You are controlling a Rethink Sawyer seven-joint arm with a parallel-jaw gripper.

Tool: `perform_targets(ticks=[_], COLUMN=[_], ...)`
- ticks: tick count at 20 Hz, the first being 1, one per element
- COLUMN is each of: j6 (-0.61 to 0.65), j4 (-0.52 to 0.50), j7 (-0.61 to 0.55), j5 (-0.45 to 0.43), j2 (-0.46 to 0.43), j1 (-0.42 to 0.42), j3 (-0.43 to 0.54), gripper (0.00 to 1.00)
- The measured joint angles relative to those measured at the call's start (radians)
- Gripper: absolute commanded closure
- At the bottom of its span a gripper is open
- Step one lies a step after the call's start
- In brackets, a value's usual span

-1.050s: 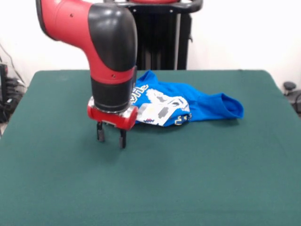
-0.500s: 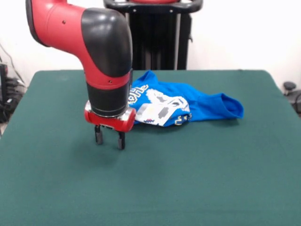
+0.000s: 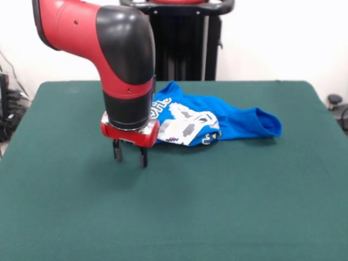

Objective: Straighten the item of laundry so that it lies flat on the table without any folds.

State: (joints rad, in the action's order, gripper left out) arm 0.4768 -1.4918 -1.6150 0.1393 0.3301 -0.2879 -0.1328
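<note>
The item of laundry (image 3: 217, 119), a bright blue T-shirt with a white graphic and lettering, lies crumpled and folded on the dark green table (image 3: 217, 206), toward the far middle. My gripper (image 3: 130, 156) hangs just above the cloth-covered table, to the left of the shirt's near edge and a little in front of it. Its two dark fingers (image 3: 143, 157) stand apart, open, with nothing between them. The arm hides the shirt's left end.
The robot's black pedestal (image 3: 185, 49) stands behind the table's far edge. A cable and dark clutter (image 3: 8, 109) sit off the left edge, and a dark round thing (image 3: 334, 100) off the right edge.
The gripper shifted slightly left, then came back right by about the same amount. The shirt has not moved.
</note>
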Motion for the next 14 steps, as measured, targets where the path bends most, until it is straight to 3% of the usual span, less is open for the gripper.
perform_targets(ticks=[14], j6=[0.000], j4=[-0.112], j7=[0.000], j5=[0.000], j2=[0.054], j1=[-0.002], j3=[0.003], gripper=[0.00])
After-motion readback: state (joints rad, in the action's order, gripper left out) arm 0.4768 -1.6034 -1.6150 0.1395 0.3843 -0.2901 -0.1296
